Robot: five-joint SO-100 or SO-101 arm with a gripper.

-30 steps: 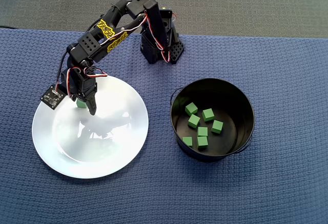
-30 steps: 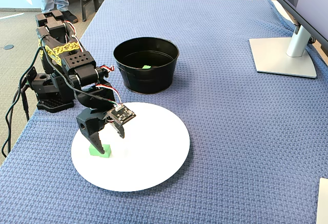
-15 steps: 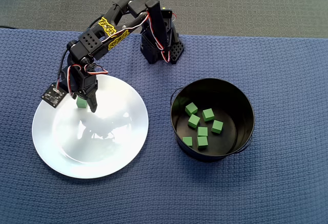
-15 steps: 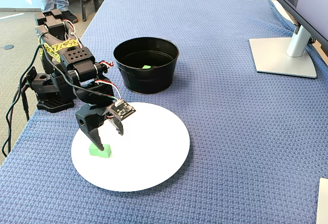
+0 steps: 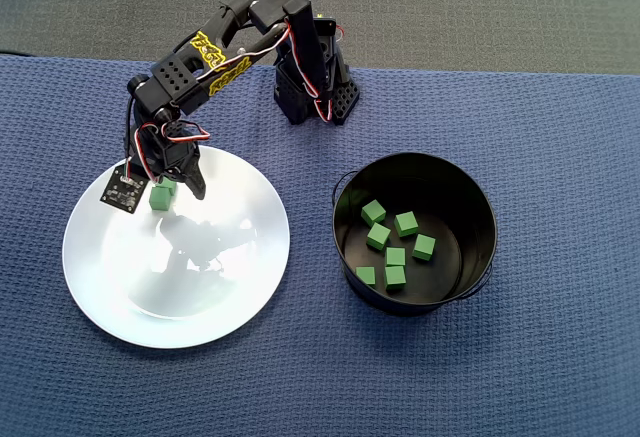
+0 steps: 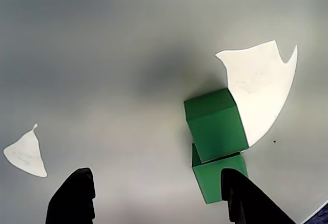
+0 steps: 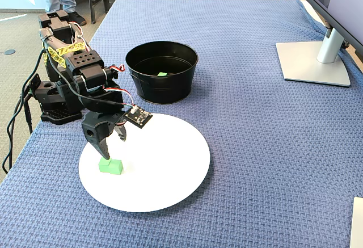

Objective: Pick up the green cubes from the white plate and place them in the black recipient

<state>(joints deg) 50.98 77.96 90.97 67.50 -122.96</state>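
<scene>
On the white plate, near its upper-left rim in the overhead view, lies a green cube. The wrist view shows a second green shape just below it, either a cube or a reflection. My gripper hangs open just above the cube, holding nothing. In the wrist view its right fingertip overlaps the lower green shape, so the cube sits off to the right of the gap. The black recipient holds several green cubes.
The arm's base stands at the blue cloth's edge behind the plate. A monitor stand sits far right in the fixed view. Blue cloth lies open between plate and recipient.
The gripper has pulled back toward the arm's base and the plate's rim, and the wrist has turned. The cube on the plate has stayed put.
</scene>
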